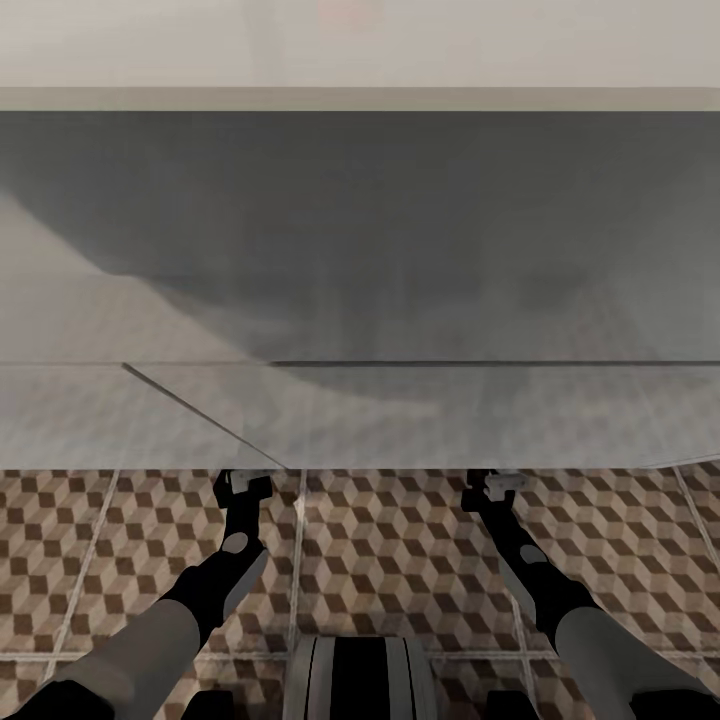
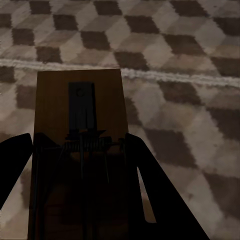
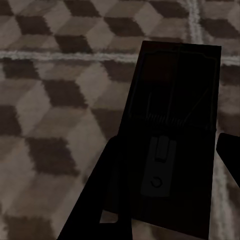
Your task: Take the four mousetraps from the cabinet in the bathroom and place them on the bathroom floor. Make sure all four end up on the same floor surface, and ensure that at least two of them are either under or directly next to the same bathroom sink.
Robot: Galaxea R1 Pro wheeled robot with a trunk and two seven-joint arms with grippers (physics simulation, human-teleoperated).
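Both pincers reach forward and down in the head view, the left pincer (image 1: 243,484) and the right pincer (image 1: 493,485) with their tips at the lower edge of a wide pale grey surface (image 1: 400,300) that covers their ends, so no load is visible there. Below them lies the bathroom floor (image 1: 390,540) with its cube-patterned tiles. The left wrist view shows more: the left pincer (image 2: 80,155) pinches a mousetrap (image 2: 77,115), a brown board with a dark spring bar, flanked by the two dark fingers (image 2: 150,190) above the tiles. Likewise the right wrist view has the right pincer (image 3: 165,195) closed on a second mousetrap (image 3: 175,100), darker in shadow, held over the floor (image 3: 55,110).
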